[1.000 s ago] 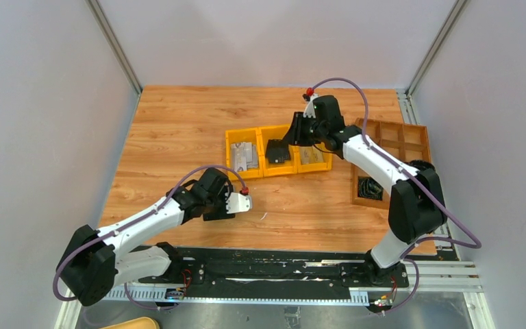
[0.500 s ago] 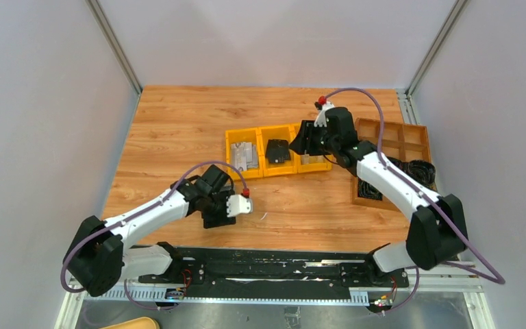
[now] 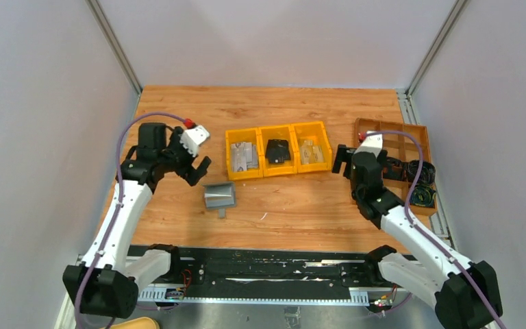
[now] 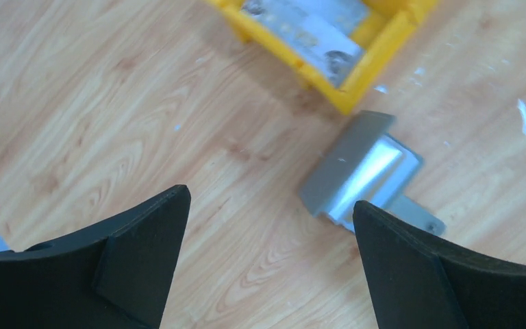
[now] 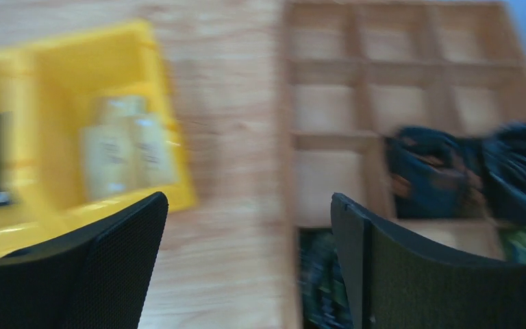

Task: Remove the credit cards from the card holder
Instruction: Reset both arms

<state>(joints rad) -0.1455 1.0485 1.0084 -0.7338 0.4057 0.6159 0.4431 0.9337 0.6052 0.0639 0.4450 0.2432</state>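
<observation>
The left tool [image 4: 268, 199] and right tool [image 5: 248, 199] are open, empty; the loose card holder [image 4: 363, 171] may slide if nudged off-centre.

High overhead view, close wrist views, all sharing yellow bin [image 3: 260, 149]

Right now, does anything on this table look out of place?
The grey card holder lies open and crooked on the table near the yellow tray, with a small grey piece at its edge.
</observation>
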